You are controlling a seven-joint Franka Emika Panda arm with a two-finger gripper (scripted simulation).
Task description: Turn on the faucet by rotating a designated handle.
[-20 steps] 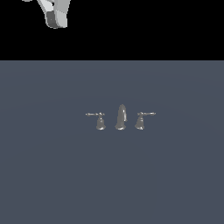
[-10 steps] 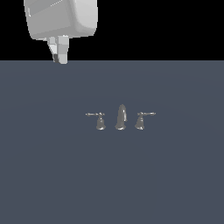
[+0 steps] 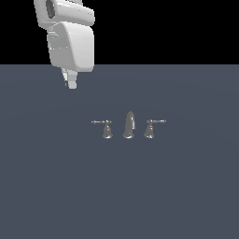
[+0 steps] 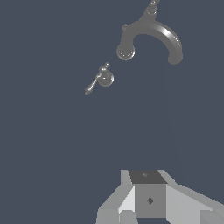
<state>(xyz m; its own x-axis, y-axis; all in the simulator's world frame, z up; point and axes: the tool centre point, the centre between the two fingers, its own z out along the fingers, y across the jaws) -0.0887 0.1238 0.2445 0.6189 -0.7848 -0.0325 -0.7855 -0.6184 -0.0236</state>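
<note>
The exterior view looks from a raised, distant spot, facing level-downward across the grey worktop [image 3: 186, 196], which fills the lower three quarters of the frame under a black band. The faucet [image 3: 129, 126] sits small at mid-frame, its three pieces side by side, and the white arm [image 3: 70, 42] enters at the upper left.

The wrist view looks down along the tool [image 4: 151, 205], whose body fills the lower middle of the frame, onto the same worktop [image 4: 48, 153]. It is much nearer: the faucet [image 4: 151, 37] appears larger in the upper right, seen from above.

Both views share the faucet and the surrounding worktop.
</note>
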